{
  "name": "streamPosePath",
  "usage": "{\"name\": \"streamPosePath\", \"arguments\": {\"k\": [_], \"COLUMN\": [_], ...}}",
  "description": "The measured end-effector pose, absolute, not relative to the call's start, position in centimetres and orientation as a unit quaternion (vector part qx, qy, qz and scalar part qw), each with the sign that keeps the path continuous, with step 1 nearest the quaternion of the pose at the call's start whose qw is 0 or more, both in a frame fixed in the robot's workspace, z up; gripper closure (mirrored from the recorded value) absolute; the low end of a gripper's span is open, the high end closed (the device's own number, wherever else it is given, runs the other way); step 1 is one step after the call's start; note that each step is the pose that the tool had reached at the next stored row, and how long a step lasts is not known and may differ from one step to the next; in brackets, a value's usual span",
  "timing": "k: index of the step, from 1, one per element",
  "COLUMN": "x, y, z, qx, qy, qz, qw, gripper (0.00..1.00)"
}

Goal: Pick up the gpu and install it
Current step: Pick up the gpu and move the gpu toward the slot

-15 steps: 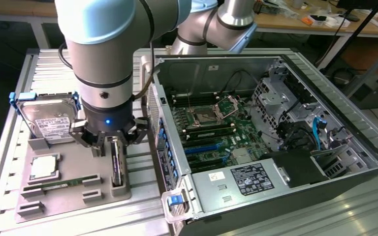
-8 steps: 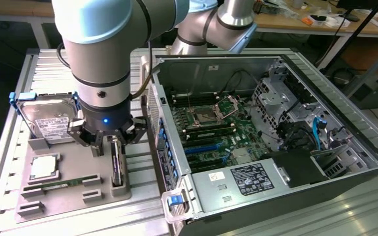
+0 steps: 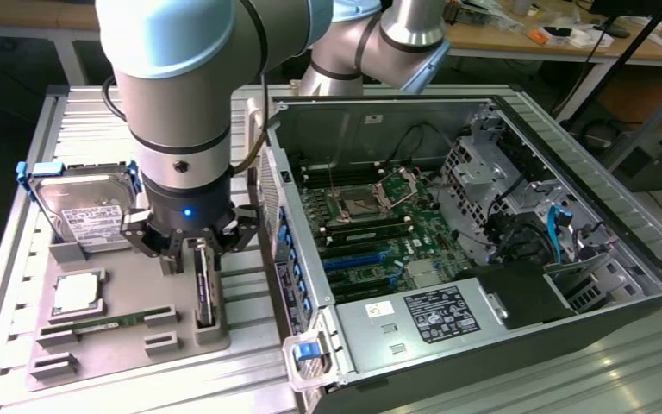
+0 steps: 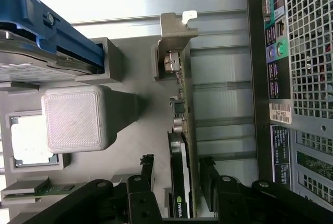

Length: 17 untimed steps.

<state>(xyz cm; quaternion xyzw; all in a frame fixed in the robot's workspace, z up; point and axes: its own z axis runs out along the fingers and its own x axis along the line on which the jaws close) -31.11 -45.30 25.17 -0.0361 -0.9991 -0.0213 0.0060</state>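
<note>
- Gripper: jaws spread wide, one finger on each side of the gpu's upper edge, not clamped on it.
- Gpu: black card standing on its long edge in a slot of the grey holder tray, with a silver bracket at one end.
- Hard drive: has blue handles and sits in the same tray.
- Processor chip and green memory stick: seated in the tray.
- Computer case: open, just beside the tray on the exterior view's right, with the motherboard exposed.
</note>
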Motion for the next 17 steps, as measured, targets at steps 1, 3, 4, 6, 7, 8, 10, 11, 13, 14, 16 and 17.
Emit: {"name": "streamPosePath", "arguments": {"k": [1, 3, 4, 6, 7, 8, 10, 11, 13, 14, 16, 17], "x": [-31.09, -31.06, -31.06, -31.06, -31.06, -31.06, -31.06, -31.06, -31.05, -31.05, -31.06, -31.06], "y": [-45.31, -45.3, -45.31, -45.3, -45.31, -45.3, -45.3, -45.3, -45.3, -45.3, -45.31, -45.3], "z": [25.17, 25.16, 25.16, 25.16, 25.16, 25.16, 25.16, 25.16, 25.09, 25.01, 24.83, 24.74], "qx": [-0.036, -0.036, -0.036, -0.036, -0.036, -0.036, -0.036, -0.036, -0.036, -0.036, -0.036, -0.036], "qy": [-0.999, -0.999, -0.999, -0.999, -0.999, -0.999, -0.999, -0.999, -0.999, -0.999, -0.999, -0.999], "qz": [-0.021, -0.021, -0.021, -0.021, -0.021, -0.021, -0.021, -0.021, -0.021, -0.021, -0.021, -0.021], "qw": [0.006, 0.006, 0.006, 0.006, 0.006, 0.006, 0.006, 0.006, 0.006, 0.005, 0.005, 0.005], "gripper": [0.52, 0.52, 0.52, 0.52, 0.52, 0.52, 0.52, 0.52, 0.52, 0.52, 0.52, 0.52]}}
